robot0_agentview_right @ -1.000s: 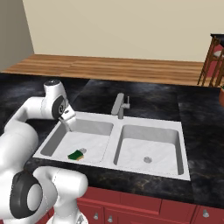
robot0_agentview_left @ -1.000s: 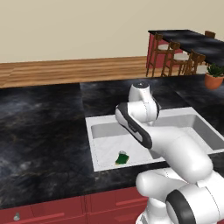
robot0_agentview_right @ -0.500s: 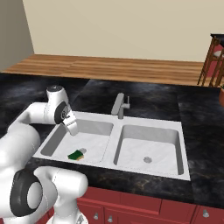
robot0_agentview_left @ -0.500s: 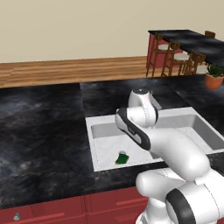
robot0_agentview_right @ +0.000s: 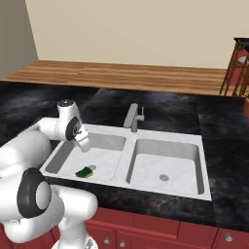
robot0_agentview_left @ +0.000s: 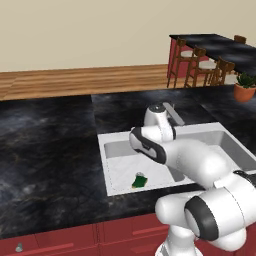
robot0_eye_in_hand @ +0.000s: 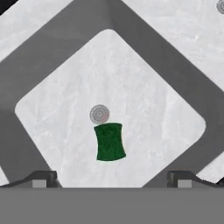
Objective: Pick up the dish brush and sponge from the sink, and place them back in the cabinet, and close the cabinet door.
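Arm lowered slightly; open claw above sponge in sink.

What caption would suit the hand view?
Open gripper looking down on a green sponge beside the drain in a white sink basin.

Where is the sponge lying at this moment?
The sponge lies on the floor of the sink's left basin, near its front wall, right beside the drain in the hand view.

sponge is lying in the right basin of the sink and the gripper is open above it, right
Not quite. The sponge lies in the left basin of the sink, as the right base view shows. The gripper is indeed open above it.
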You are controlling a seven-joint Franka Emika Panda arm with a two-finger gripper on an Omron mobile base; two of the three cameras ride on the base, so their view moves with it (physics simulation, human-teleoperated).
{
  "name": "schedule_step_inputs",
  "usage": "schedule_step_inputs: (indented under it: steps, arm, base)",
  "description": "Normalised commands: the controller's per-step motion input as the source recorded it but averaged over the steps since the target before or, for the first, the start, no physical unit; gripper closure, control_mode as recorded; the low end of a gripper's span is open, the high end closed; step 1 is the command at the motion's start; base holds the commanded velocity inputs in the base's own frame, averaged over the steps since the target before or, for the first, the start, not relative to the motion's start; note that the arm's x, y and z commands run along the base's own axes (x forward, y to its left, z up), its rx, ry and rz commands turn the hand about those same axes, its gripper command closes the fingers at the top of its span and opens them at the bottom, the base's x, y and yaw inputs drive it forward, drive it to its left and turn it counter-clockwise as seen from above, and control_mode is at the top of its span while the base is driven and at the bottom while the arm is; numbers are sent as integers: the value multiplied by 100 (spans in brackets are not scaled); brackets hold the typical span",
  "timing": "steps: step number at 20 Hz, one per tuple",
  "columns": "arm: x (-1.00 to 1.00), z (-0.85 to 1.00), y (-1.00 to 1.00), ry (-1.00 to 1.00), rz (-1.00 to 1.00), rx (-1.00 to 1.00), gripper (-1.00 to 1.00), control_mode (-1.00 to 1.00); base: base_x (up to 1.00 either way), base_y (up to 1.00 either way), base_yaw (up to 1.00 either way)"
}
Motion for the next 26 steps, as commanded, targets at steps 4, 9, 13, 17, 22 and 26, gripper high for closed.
schedule_step_inputs:
  steps: [4,9,13,17,22,26]
  arm:
    - [10,-25,2,2,0,0,-100,-100]
    - [0,-20,1,5,0,0,-100,-100]
    - [0,-26,1,4,0,0,-100,-100]
    - [1,-26,1,3,0,0,-100,-100]
    - [2,-18,2,4,0,0,-100,-100]
    - [8,-20,7,3,0,0,-100,-100]
  base:
    - [0,0,0]
    - [0,0,0]
    - [0,0,0]
    - [0,0,0]
    - [0,0,0]
    - [0,0,0]
